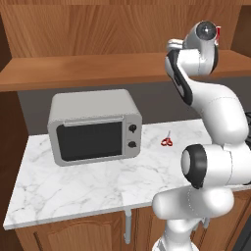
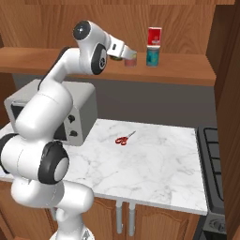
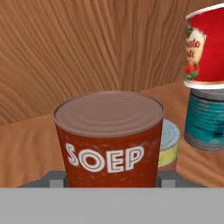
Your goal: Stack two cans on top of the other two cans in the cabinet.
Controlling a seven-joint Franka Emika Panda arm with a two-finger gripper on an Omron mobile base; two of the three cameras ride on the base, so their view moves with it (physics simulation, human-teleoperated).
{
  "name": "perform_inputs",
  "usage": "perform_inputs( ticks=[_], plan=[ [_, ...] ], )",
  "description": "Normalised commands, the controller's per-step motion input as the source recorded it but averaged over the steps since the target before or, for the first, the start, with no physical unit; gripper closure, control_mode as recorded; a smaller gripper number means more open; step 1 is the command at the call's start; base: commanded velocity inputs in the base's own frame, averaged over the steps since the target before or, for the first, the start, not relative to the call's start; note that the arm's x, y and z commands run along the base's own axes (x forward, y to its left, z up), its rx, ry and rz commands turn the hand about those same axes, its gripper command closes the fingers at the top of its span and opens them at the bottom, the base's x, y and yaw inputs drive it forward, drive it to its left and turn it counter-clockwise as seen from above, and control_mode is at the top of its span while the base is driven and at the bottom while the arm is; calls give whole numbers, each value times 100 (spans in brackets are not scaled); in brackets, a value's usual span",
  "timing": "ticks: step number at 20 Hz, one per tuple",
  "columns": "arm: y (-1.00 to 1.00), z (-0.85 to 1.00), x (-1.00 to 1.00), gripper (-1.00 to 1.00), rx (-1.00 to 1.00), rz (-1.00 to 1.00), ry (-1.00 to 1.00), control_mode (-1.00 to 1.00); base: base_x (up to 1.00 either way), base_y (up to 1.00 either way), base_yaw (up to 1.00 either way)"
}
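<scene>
Left base view: the arm reaches up to the cabinet (image 1: 98, 68) shelf, above the microwave (image 1: 94, 126) and scissors (image 1: 166, 141) on the counter (image 1: 73, 186).

Right base view: the red can (image 2: 154, 35) already stands on the teal can (image 2: 153, 56), one stack done. The gripper (image 2: 129, 58) is at the brown can (image 2: 131, 59) beside them.

Hand view: the fingers (image 3: 54, 178) are closed on the brown can, evidently to lift it. The yellow can (image 3: 169, 146), its likely base, sits just behind.
</scene>
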Motion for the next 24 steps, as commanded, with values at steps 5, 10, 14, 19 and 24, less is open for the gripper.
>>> perform_inputs(
  ticks=[5, 10, 14, 19, 24],
  plan=[
    [0, 26, 17, 100, 0, 0, 0, -100, 0, 0, 0],
    [-6, 13, 27, 100, 0, 0, 0, -100, 0, 0, 0],
    [-9, 12, 18, 100, 0, 0, 0, -100, 0, 0, 0],
    [-6, 2, 2, 100, 0, 0, 0, -100, 0, 0, 0],
    [1, 0, -9, 100, 0, 0, 0, -100, 0, 0, 0]
  ],
)
